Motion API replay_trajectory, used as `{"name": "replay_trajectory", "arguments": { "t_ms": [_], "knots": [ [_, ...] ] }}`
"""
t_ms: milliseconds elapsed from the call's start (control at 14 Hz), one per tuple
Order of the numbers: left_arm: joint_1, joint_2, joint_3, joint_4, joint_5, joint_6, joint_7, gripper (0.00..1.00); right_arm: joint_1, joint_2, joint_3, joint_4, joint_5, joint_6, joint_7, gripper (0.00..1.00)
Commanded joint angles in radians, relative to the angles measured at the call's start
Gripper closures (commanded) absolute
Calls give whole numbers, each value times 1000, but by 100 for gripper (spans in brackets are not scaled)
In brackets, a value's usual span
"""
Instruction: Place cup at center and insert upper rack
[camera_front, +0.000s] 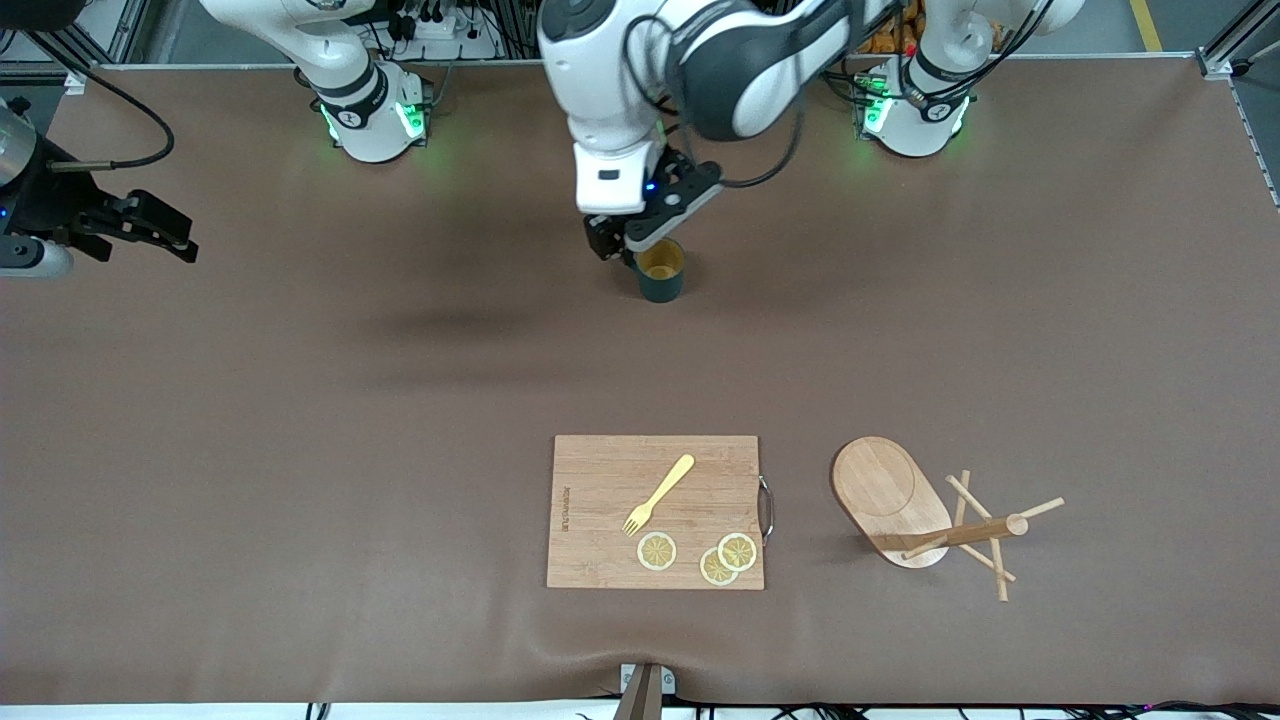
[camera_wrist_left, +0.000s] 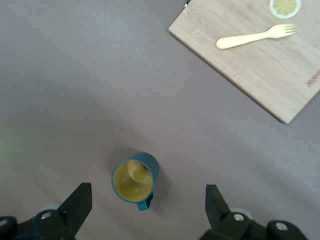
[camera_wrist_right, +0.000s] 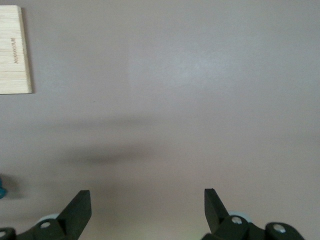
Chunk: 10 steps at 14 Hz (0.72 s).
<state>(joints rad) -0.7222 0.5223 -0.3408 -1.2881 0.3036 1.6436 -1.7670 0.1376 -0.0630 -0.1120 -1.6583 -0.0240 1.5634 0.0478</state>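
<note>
Cup (camera_wrist_left: 135, 178) stands upright well below my spread left fingers (camera_wrist_left: 77, 205), untouched, on bare brown tabletop (camera_front: 300, 450); my right fingers (camera_wrist_right: 80, 207) wait released over its end.

Brown table mat (camera_front: 300, 450), aluminium frame rails, grey floor, even light

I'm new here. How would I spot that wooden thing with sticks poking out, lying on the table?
Start at the rectangular cutting board carrying a yellow fork and lemon slices. Beside it, toward the left arm's end of the table, lies the upper rack. Unlike the flat board, it has an oval base, one round post and thin crossing pegs, and it is tipped on its side.
</note>
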Motion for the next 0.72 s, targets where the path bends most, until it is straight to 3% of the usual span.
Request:
{"name": "replay_trajectory", "arguments": {
  "t_ms": [0, 215, 501, 645],
  "knots": [
    [-193, 57, 152, 44, 20, -11, -101, 0, -35, 6, 20, -6, -30, 20, -66, 0],
    [-279, 165, 201, 75, 22, -1, -218, 0, -125, 8, 34, -23, 48, 23, -144, 0],
    [-370, 231, 281, 96, 23, 45, -287, 0, -127, 5, 92, -12, 49, 15, -96, 0],
    [-433, 275, 337, 111, 23, 53, -351, 0, -122, -1, 121, 27, 42, -69, 2, 0]
  ]
}}
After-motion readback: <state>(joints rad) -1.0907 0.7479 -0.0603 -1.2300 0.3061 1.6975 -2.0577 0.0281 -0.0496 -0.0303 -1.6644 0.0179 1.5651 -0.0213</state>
